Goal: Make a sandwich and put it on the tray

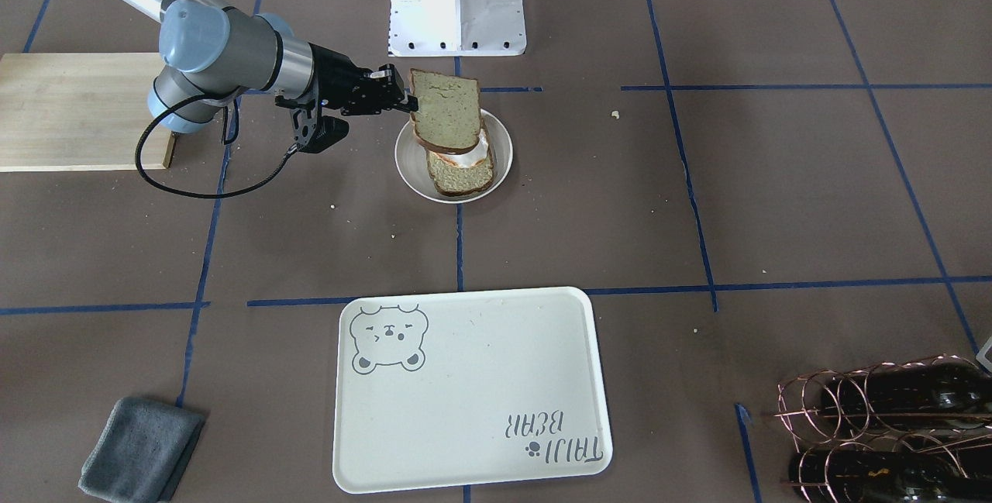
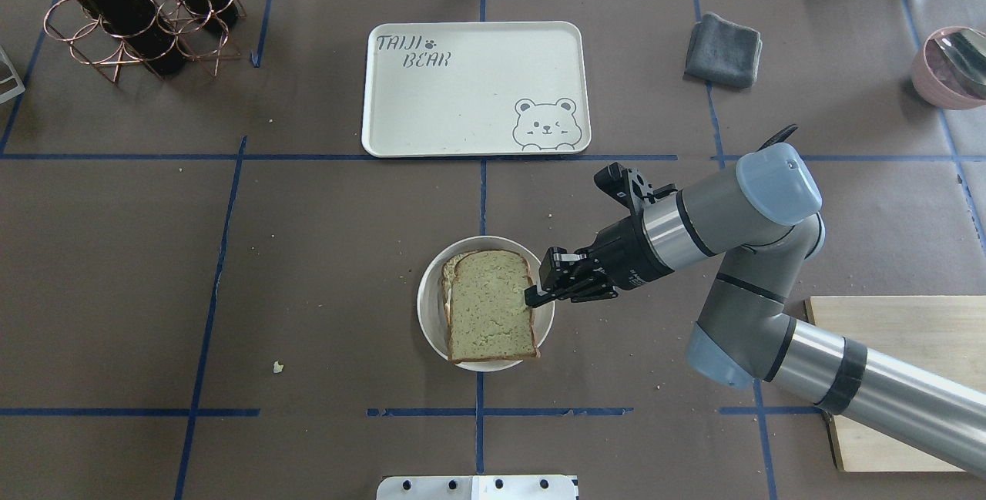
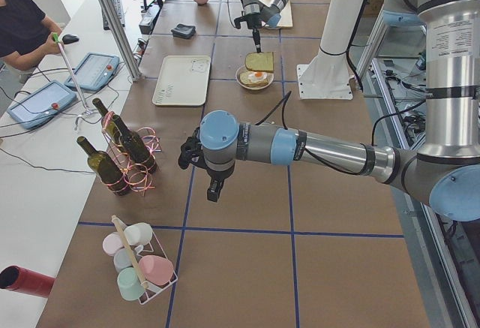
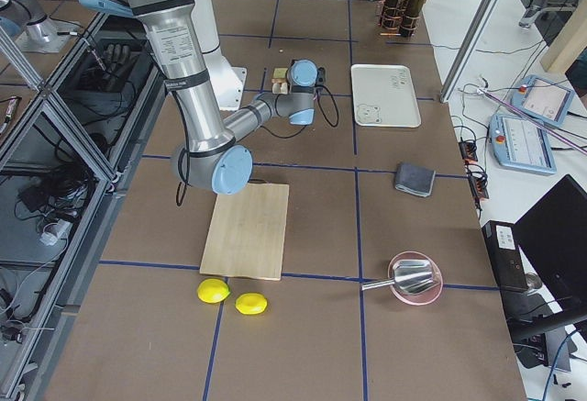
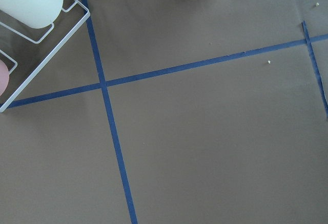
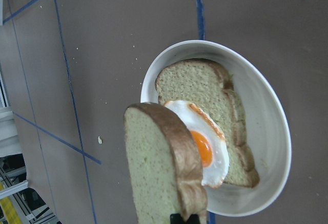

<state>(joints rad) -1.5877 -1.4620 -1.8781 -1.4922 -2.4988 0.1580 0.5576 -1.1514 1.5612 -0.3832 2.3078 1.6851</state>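
Overhead exterior view: right gripper reaches in from the tabletop's right end. Its fingers are pinched on the right crust edge of the upper bread slice. The slice hangs over the round white plate, which sits mid-tabletop, closer to the robot's edge than to the far edge.

Front-facing view: the held slice is tilted, with its gripped side higher. The lower bread slice lies flat in the plate.

Right wrist view: a fried egg, yolk up, rests on the lower slice, with the held slice, broad face showing, partly in front of it. In the exterior left view the held slice appears clear of the egg.

Tray lies flat at the middle of the far edge, well apart from the plate, with nothing on it.

Left gripper shows only in the exterior left view, over the tabletop's left end near the bottle rack. Whether its fingers are spread or closed I cannot tell.

Other items: a wooden board at the right end by the robot's edge, and a grey cloth near the far edge, right of the tray.
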